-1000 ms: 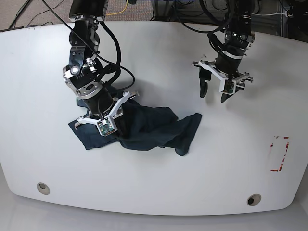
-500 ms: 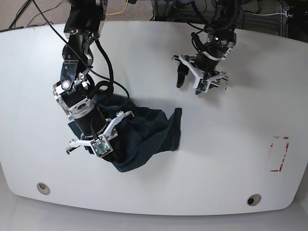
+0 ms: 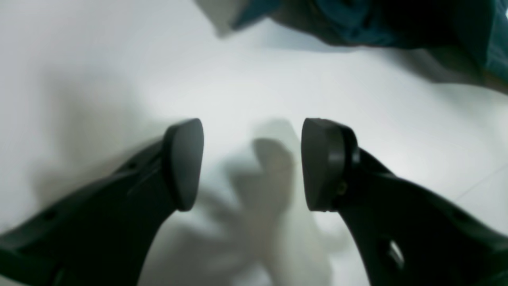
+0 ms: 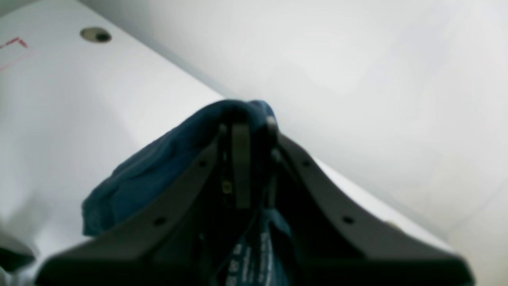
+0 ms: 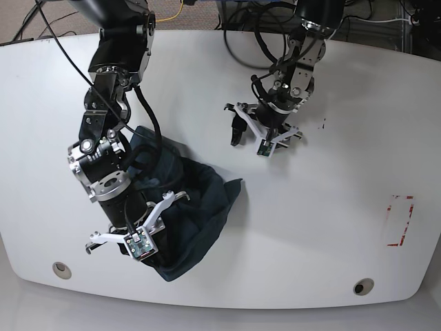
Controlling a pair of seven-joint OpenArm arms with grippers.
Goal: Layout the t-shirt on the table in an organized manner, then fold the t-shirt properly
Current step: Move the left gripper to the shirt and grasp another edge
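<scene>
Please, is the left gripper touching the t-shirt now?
Apart: the left wrist view shows white table between the left gripper's open fingers and the t-shirt.

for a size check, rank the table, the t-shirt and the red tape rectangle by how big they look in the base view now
1. the table, largest by far
2. the t-shirt, partly hidden by an arm
3. the red tape rectangle, smallest
</scene>
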